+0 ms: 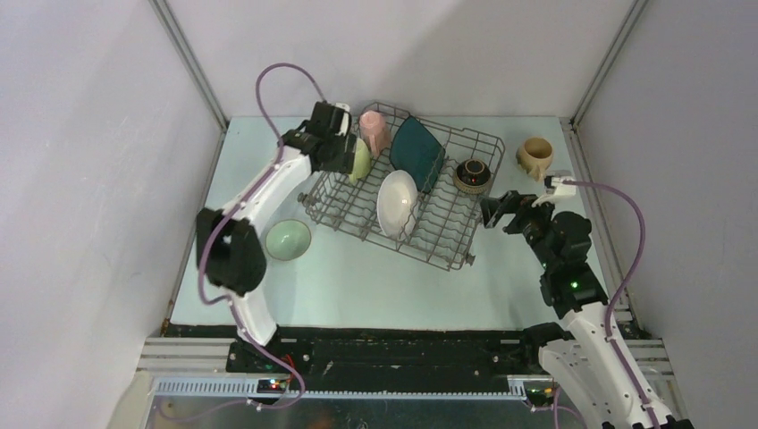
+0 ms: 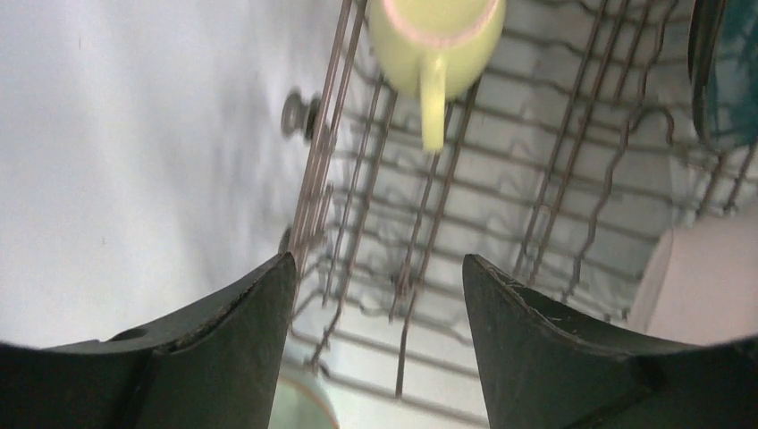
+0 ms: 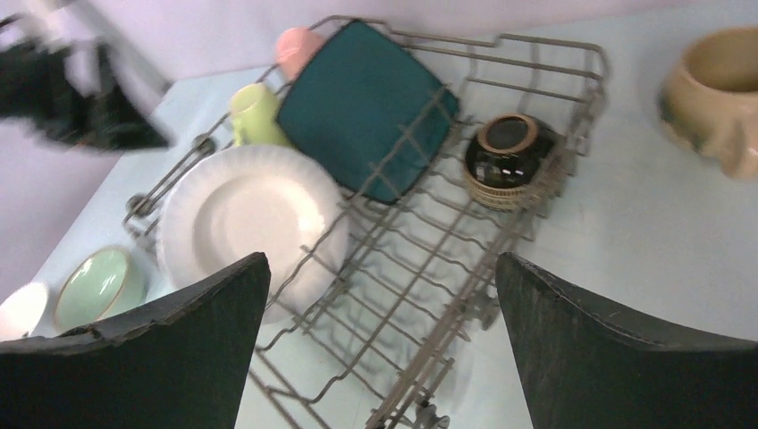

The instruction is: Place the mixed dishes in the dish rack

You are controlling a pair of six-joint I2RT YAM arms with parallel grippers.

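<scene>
- The left gripper (image 2: 377,264) sits over the far-left corner of the dish rack (image 1: 442,231), jaws apart with nothing between them. The light-green mug (image 2: 435,36) lies on the wires just ahead of the fingertips, handle pointing toward the gripper.
- The right gripper (image 3: 383,264) hangs just off the rack's right side, above the table, jaws spread wide and empty.
- In the rack now: the pink mug (image 1: 374,130) is at the far edge beside the green one. The teal plate (image 1: 416,152) and white plate (image 1: 397,203) both stand on edge among the tines. The dark brown bowl (image 1: 473,174) sits against the right-hand rim.
- Outside the rack: the pale green bowl (image 1: 288,239) is on the table (image 1: 375,290), just beside the rack's near-left corner and close to the left forearm. A white part of the left arm peeks in beside it in the right wrist view. The tan mug (image 1: 534,157) sits far right, near the wall.
- The surface is a pale blue-green sheet, and the rack sits skewed on it, one corner pointing toward the arms.
- Plain pale walls (image 1: 89,179) close in on the left, back and right, with metal posts (image 1: 192,67) running down into the back corners.
- Room to move: a broad bare band of table lies between the rack and the black rail (image 1: 384,344) at the near edge.
- There is a wide strip between the rack and the left wall, where the left arm reaches in.
- On the right, a modest gap separates the rack from the tan mug.
</scene>
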